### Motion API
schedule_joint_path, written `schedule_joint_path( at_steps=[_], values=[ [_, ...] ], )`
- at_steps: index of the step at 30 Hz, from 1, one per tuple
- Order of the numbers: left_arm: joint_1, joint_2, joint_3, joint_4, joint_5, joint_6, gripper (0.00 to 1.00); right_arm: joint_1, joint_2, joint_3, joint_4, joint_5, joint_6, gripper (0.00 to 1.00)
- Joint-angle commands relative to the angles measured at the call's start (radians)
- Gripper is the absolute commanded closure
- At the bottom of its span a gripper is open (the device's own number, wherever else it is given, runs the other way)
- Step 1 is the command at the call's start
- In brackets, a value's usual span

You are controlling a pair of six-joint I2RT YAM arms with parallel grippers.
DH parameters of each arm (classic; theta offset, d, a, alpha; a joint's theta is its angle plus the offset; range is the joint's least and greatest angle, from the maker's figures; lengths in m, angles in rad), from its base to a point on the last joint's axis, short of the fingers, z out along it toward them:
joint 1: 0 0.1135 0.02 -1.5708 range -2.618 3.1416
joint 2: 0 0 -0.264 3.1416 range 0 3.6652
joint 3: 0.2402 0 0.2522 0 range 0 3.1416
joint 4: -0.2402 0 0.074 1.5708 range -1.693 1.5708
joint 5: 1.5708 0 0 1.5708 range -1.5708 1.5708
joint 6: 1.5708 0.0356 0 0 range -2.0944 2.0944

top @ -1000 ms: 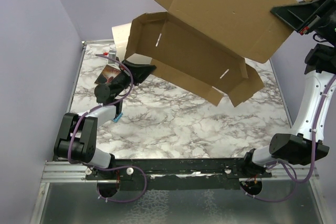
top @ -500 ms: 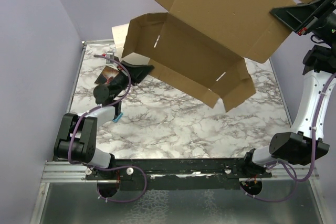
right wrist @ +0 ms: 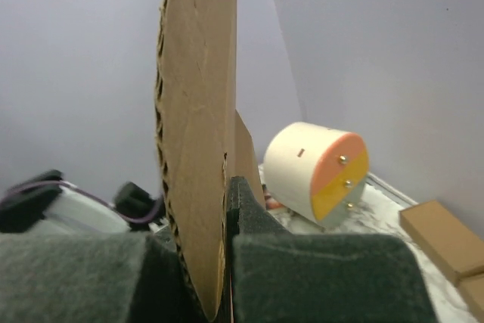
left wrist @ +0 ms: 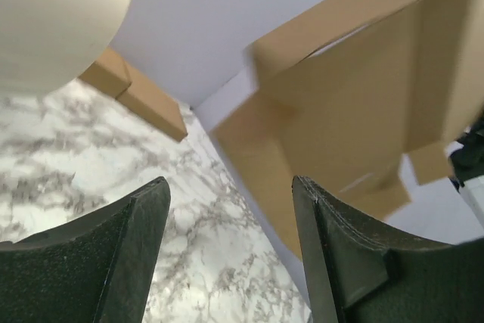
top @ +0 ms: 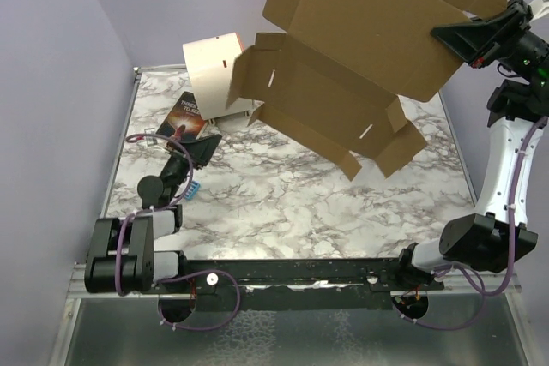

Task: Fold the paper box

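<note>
Paper box (top: 360,57): large die-cut sheet, partly formed, held in the air above the far right of the bench (top: 283,203), nowhere touching it. Lid panel uppermost. The tray part with its slotted wall and loose side flaps hangs lower and toward the left. Long axis runs roughly from the upper left down toward the lower right in the top view.

Right hand (top: 455,33): raised high at the right edge and clamped shut on the lid panel's right margin. The wrist view shows the cardboard edge-on, pinched between the pads. This hand alone carries the whole sheet.

Left hand (top: 204,147): low over the left side of the bench on a folded-back arm, jaws standing well apart with nothing between them. It points up and to the right. In its wrist view the tray's underside and a flap fill the space ahead and above, clearly apart from the fingers (left wrist: 128,255).

Judgement: the left hand is the free one. The tray's left flap is the part of the box nearest it, and reaching that flap means going up and to the right.

Behind: cream drum (top: 214,62) at the far left, close behind the hanging flap. Small brown boxes (left wrist: 140,92) lie on the bench near the drum.
</note>
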Motion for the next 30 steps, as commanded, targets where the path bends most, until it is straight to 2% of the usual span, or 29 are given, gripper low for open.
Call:
schedule_joint_path(
  at_steps=[1,3,6,7,10,12,14,16,18,19,26,30],
  values=[
    [0.034,-0.214,-0.026,0.154,-0.074,0.13,0.32,-0.005,-0.068,-0.052,0.032,-0.136,-0.301,0.99],
    [0.039,-0.31,0.038,-0.044,-0.052,0.209,0.3,-0.005,-0.107,-0.118,0.003,-0.214,-0.417,0.99],
    [0.04,-0.393,0.177,-0.356,0.002,0.353,0.3,-0.005,-0.172,-0.224,-0.131,-0.302,-0.609,0.99],
    [0.04,-0.403,0.211,-0.424,0.012,0.389,0.3,-0.005,-0.199,-0.253,-0.17,-0.324,-0.666,0.99],
    [0.039,-0.373,0.301,-0.484,0.025,0.473,0.36,-0.005,-0.27,-0.294,-0.3,-0.395,-0.814,0.99],
    [0.039,-0.284,0.378,-0.458,0.108,0.477,0.44,-0.005,-0.305,-0.304,-0.331,-0.44,-0.86,0.99],
    [0.032,-0.165,0.458,-0.354,0.221,0.414,0.57,-0.005,-0.326,-0.305,-0.333,-0.458,-0.86,0.99],
    [0.018,-0.053,0.482,-0.13,0.289,0.305,0.63,-0.005,-0.328,-0.287,-0.336,-0.482,-0.844,0.99],
    [-0.007,0.036,0.469,0.148,0.309,0.237,0.63,-0.005,-0.328,-0.277,-0.338,-0.492,-0.833,0.99],
    [-0.022,0.07,0.473,0.235,0.32,0.226,0.62,-0.004,-0.327,-0.276,-0.338,-0.498,-0.831,0.99],
    [-0.131,0.152,0.553,0.178,0.363,0.455,0.58,0.005,-0.332,-0.267,-0.352,-0.506,-0.819,0.99],
    [-0.193,0.158,0.585,-0.018,0.375,0.635,0.56,0.034,-0.329,-0.273,-0.388,-0.49,-0.833,0.99]
  ],
)
